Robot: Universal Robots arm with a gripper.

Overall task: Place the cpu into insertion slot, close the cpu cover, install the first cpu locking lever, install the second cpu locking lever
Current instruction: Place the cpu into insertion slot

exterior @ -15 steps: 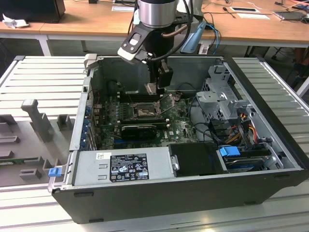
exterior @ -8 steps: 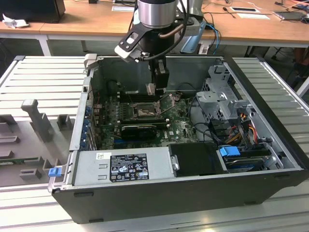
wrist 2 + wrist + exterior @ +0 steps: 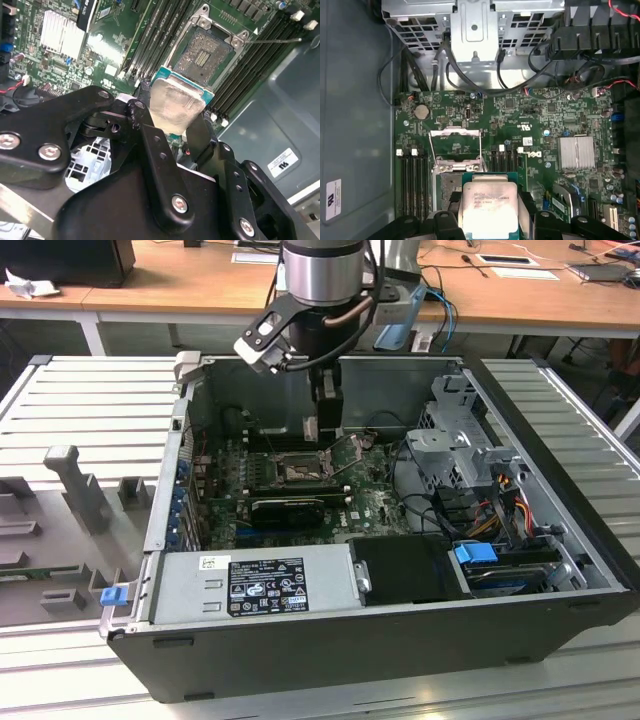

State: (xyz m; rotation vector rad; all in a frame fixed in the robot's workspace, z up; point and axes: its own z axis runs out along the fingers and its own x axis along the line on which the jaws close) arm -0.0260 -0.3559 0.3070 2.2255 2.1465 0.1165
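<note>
**entry: cpu in transit over open socket, step one of four**

- **item carried:** small flat square pale silver cpu (image 3: 487, 207) with a teal-green edge. it is held clear of the board, close to the socket and not yet seated. the second wrist view shows its pale heat-spreader face (image 3: 175, 107).
- **tool:** black two-finger tool (image 3: 490, 220), pinching the cpu by two opposite edges. in the exterior view the tool (image 3: 325, 415) hangs inside the open dark grey computer case (image 3: 330, 640), which stands on the grey slatted bench (image 3: 90, 400).
- **destination:** square black-framed insertion slot (image 3: 205, 52) with a dull metallic contact field, bare and unoccupied, on the green motherboard (image 3: 545, 125). in the exterior view the slot (image 3: 295, 472) lies below and just to that view's left of the tool.
- **cover:** thin square grey metal cpu cover (image 3: 454, 131), swung up and open beside the slot. the exterior view shows it tilted (image 3: 350, 453).
- **lever:** a thin silver wire rod (image 3: 277, 40) sticks out past one socket corner. it is probably a locking lever, and it is not latched.
- **step in hand:** placing the cpu. cover and both levers are untouched.
- **handling note (judgement):** seating calls for the chip to be square to the socket frame, level and centred, then set down gently and let go without dragging across the contacts. a skewed or forced drop risks bending them.
</note>
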